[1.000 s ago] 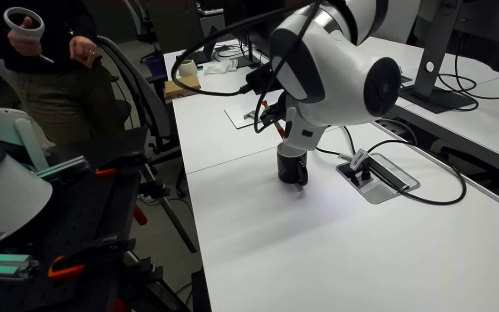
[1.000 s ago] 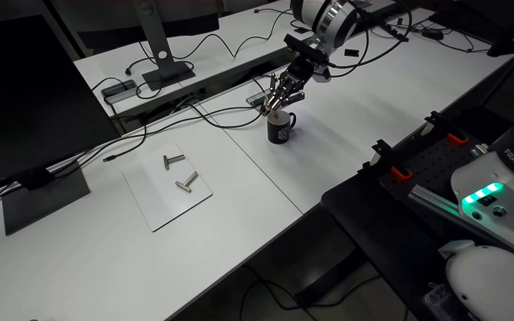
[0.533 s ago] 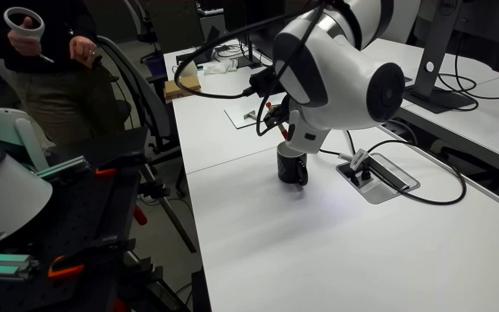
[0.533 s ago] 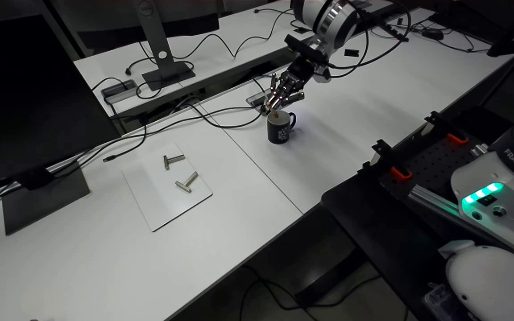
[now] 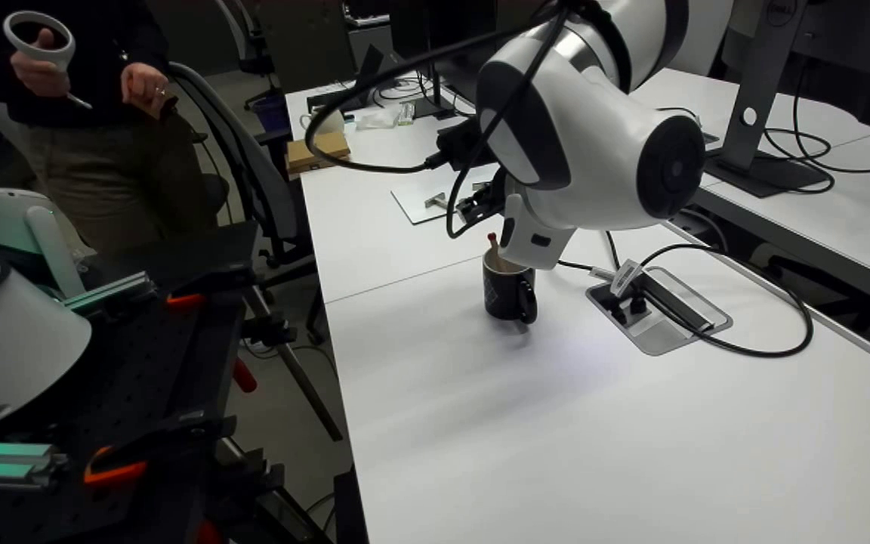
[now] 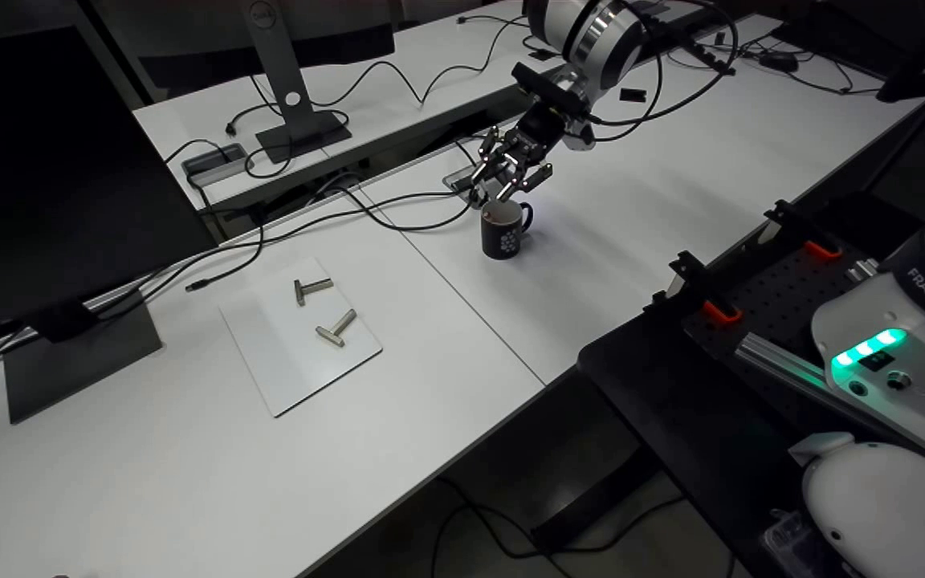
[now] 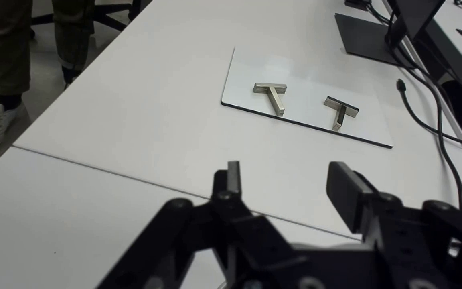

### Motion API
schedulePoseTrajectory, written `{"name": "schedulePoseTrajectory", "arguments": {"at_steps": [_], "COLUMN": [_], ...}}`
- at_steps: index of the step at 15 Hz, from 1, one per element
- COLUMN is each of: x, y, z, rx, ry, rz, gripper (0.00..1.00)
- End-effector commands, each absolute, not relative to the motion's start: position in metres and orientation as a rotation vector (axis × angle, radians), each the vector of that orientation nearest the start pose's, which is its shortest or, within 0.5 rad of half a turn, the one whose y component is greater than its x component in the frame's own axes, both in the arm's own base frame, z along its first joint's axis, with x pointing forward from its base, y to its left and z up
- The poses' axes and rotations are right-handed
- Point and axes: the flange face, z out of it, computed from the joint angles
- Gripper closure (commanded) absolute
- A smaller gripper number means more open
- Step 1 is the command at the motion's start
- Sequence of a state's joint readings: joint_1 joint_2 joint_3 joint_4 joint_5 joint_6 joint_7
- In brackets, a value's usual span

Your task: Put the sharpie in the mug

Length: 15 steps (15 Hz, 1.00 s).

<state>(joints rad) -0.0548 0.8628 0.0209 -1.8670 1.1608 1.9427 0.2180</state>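
Upright on the white table [image 5: 480, 438]: the mug [image 5: 507, 293], with mouth up and handle off to one side, probably so set to leave the way in free from above. Inside, at a tilt: the sharpie [image 5: 497, 252], red end past the rim in an exterior view, lower end hidden by the mug's wall. Likely leans because too slim for the mouth and too long to sink below it. Close over the mug in both exterior views: the gripper [image 7: 285, 184], spread wide in the wrist view and holding nothing, presumably to leave the sharpie free. Cannot tell about contact with the rim. Well apart, on a white board [image 7: 303, 90]: two T-shaped blocks [image 7: 276, 100], apparently set clear. Beside the table: a person [image 5: 103, 143] holding a white controller [image 5: 61, 54], likely for teleoperation. Reads as placed already. Next, probably: lift straight up, to avoid tipping the mug with a sideways brush.
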Motion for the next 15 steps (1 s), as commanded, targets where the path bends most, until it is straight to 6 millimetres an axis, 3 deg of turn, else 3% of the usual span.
{"name": "schedulePoseTrajectory", "arguments": {"at_steps": [1, 3, 9, 12, 15], "x": [0.555, 0.554, 0.553, 0.551, 0.542], "y": [0.044, 0.045, 0.041, 0.041, 0.042], "z": [0.035, 0.038, 0.058, 0.075, 0.087], "rx": [-1.799, -1.823, -1.977, -2.120, -2.270], "ry": [1.231, 1.238, 1.234, 1.175, 1.038], "rz": [0.921, 0.894, 0.726, 0.665, 0.716], "gripper": [0.07, 0.00, 0.00, 0.00, 0.00]}}
